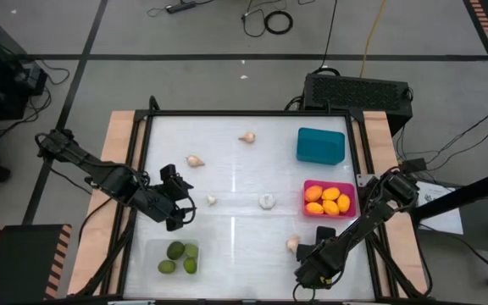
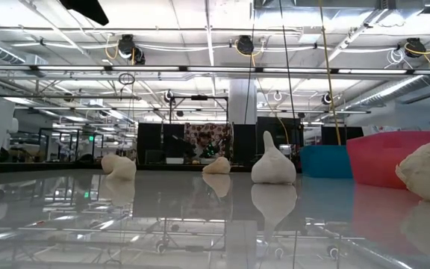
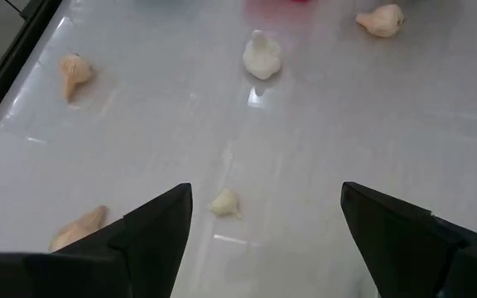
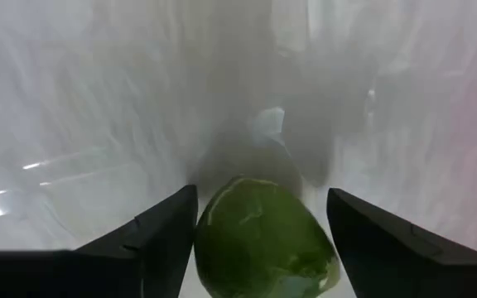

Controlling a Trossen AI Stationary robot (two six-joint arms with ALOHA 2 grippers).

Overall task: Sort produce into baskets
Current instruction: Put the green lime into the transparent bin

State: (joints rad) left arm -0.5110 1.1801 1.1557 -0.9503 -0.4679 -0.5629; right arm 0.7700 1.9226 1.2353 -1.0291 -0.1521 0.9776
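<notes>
The counter (image 1: pixel 244 182) is a glossy white top framed in black, with pale wooden strips along its sides, and it mirrors the ceiling lights. At its near edge the clear basket (image 1: pixel 176 257) holds four green limes (image 1: pixel 175 250). The right pincer (image 1: pixel 310 273) is low at the near right; in its wrist view a green lime (image 4: pixel 259 240) sits between its fingers (image 4: pixel 160 228), which flank it closely, though I cannot tell if they press it. A garlic bulb (image 1: pixel 292 244) lies just beside that arm. The left pincer (image 1: pixel 179 207) hovers at mid-left with its jaws wide apart and empty, a small garlic piece (image 3: pixel 224 202) on the surface between its fingers (image 3: pixel 151 223).

Farther on, a white bulb (image 1: pixel 266 201) sits mid-counter, stem upright. The pink basket (image 1: pixel 329 200) holds orange fruits (image 1: pixel 330 194). Two more bulbs (image 1: pixel 195 160) and (image 1: pixel 246 136) lie toward the far side on their sides, one tip pointing left, the other right, and the teal basket (image 1: pixel 320 145) stands at the far right.

Beyond is a grey floor with cables, and a workshop hall with pipes and strip lights. No writing is legible.
</notes>
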